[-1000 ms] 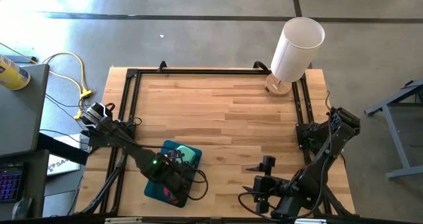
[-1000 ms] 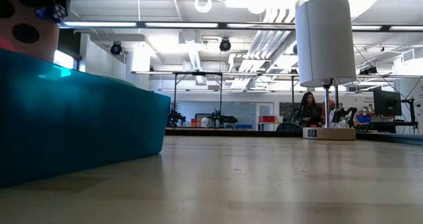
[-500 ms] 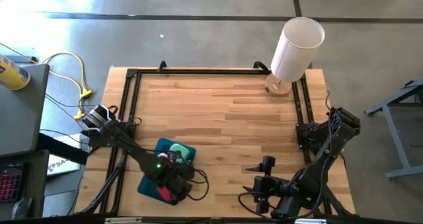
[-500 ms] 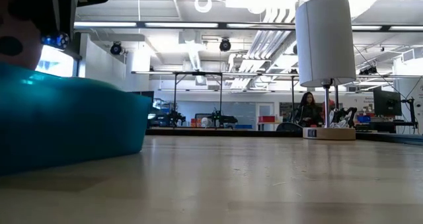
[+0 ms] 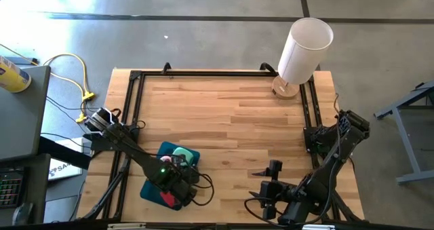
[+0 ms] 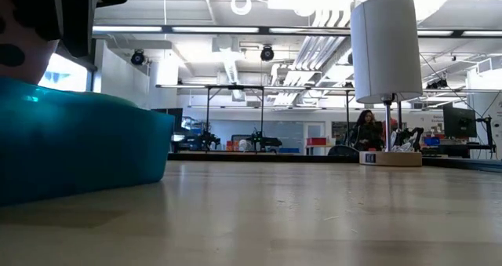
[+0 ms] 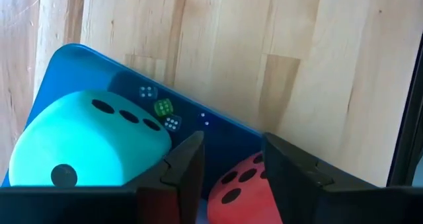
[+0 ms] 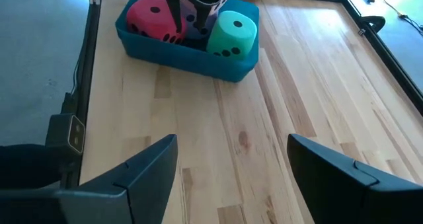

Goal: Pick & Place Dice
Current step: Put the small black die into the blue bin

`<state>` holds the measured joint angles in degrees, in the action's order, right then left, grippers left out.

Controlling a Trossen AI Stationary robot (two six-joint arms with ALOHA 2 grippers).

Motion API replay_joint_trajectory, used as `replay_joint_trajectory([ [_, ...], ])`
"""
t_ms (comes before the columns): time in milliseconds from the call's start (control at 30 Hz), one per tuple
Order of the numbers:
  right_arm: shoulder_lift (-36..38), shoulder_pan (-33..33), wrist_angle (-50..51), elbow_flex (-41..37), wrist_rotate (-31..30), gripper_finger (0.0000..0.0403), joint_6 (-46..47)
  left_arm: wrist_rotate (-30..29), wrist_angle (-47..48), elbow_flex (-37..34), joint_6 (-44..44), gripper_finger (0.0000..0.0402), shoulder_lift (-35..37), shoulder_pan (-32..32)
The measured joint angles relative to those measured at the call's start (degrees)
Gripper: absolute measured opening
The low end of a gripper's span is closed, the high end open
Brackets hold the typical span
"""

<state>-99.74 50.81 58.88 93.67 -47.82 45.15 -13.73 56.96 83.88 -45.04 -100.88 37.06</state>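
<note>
Overhead view straight down on table (image 5: 230, 115), low view level across it, wrist views both facing the teal tray (image 8: 198, 52)

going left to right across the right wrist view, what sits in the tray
red foam die with black pips → left gripper reaching down into the teal rectangular tray → mint green foam die with black pips

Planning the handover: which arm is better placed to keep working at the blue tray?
Left. Its claw hangs over the tray between the green die and red die; the right claw is apart.
</note>
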Motion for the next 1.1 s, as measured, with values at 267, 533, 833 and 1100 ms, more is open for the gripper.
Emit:
replay_joint_trajectory([
  [267,0.0,0.0,0.0,0.0,0.5,0.0277,-0.1,7.7,0.1,3.0,5.9,0.0152,0.1,0.5],
  [533,0.0,-0.1,0.2,0.0,0.4,0.0277,-2.9,3.9,0.1,5.1,8.0,0.0152,3.8,0.3],
  [833,0.0,0.3,0.3,0.0,-0.1,0.0277,-2.1,-0.9,5.9,5.3,7.7,0.0152,14.2,-8.7],
  [1100,0.0,0.3,0.7,0.0,-0.2,0.0277,-2.4,-8.2,17.1,5.3,7.7,0.0152,20.2,-29.8],
])
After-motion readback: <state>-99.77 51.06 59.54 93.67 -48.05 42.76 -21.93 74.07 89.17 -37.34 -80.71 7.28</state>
